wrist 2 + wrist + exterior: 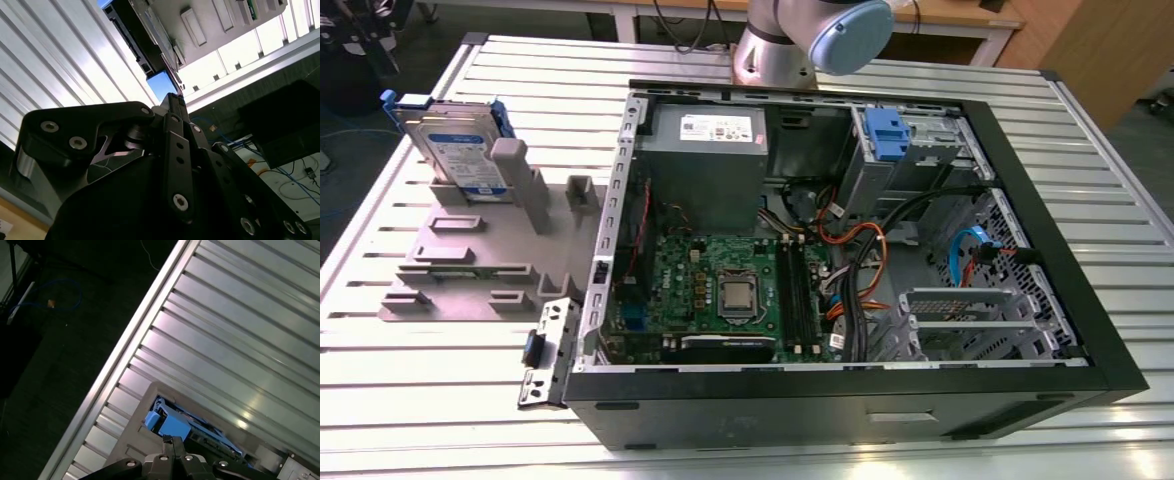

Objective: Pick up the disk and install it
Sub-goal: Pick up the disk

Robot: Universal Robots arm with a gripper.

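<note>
The black metal gripper (172, 440) has its two slim fingers pressed together on nothing, pointing at the disk (167, 426) and apart from it. The disk, a flat silver slab in a blue plastic frame, stands on edge in a grey moulded rack (454, 265). The rack sits at the exterior view's left of the open black computer case (854, 388), on a ribbed metal table (1067, 150).
</note>
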